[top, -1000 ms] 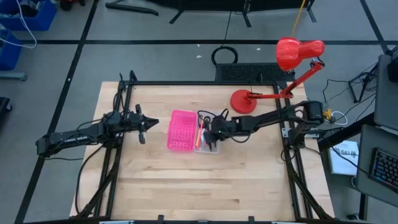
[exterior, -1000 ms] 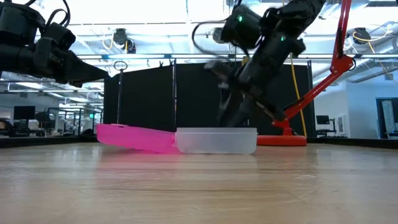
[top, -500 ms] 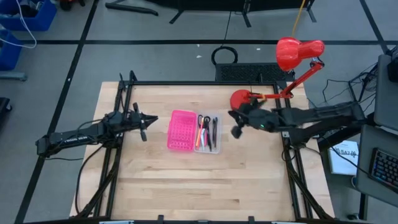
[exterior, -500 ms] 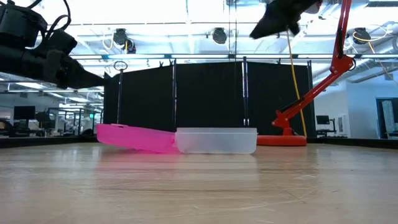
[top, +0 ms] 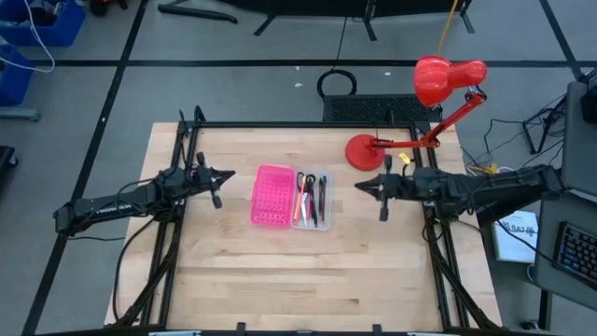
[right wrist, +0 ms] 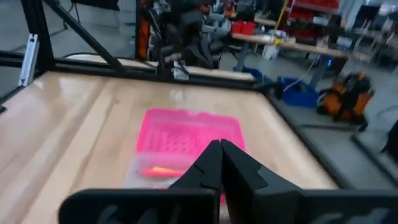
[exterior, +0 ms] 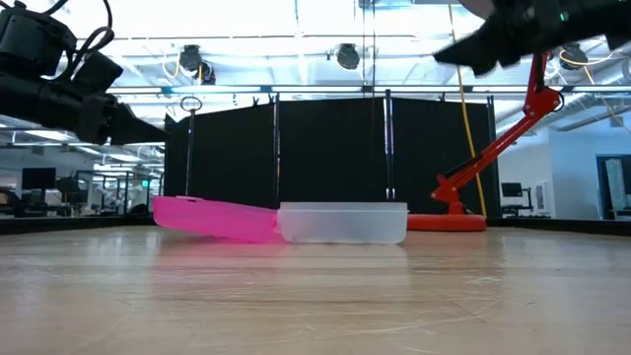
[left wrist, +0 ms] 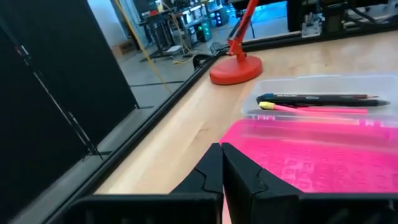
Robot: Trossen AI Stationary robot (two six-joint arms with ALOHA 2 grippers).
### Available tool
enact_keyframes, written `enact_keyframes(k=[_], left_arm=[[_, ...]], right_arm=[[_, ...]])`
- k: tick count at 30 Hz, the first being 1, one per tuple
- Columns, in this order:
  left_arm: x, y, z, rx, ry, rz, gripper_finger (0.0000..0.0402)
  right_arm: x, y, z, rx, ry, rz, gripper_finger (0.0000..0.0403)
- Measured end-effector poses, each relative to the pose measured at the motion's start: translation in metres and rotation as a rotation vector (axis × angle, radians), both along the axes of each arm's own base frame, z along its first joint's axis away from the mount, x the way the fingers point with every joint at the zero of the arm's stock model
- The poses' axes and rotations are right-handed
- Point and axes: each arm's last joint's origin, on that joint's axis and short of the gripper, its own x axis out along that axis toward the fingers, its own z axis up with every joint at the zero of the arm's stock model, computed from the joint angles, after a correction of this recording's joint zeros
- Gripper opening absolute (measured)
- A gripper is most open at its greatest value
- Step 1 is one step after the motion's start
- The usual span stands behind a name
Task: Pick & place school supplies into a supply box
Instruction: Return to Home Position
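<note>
Seems all but done: school supplies [top: 309, 197] inside the supply box [exterior: 343, 223], between left fingers [left wrist: 210, 176] and right fingers [right wrist: 211, 163], both pressed shut, empty.

wooden table [top: 280, 275] with clear supply box [exterior: 343, 224], pink half [top: 271, 196], red lamp base [top: 365, 152]

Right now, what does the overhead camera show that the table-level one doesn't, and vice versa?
Only the high view shows the scissors and pens lying inside the supply box. Only the low view shows the top of the black screen behind the table. Both show the box, its pink half, the red lamp, and the left tool and right tool held clear of the box.
</note>
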Motion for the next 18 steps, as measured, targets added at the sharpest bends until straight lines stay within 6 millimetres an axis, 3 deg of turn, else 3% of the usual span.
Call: enact_keyframes(k=[4, 10, 18], left_arm=[[0.000, -0.001, 0.001, 0.031, 0.008, -0.032, 0.0004], [0.003, -0.005, 0.007, 0.054, -0.059, -0.215, 0.0003], [0.004, -0.010, 0.009, 0.061, -0.088, -0.324, 0.0002]], right_arm=[[-0.015, -0.007, -0.020, 0.097, -0.009, 0.001, 0.0000], [-0.033, -0.008, -0.042, 0.137, -0.047, -0.012, 0.0000], [-0.053, -0.008, -0.062, 0.068, -0.128, 0.005, 0.0000]])
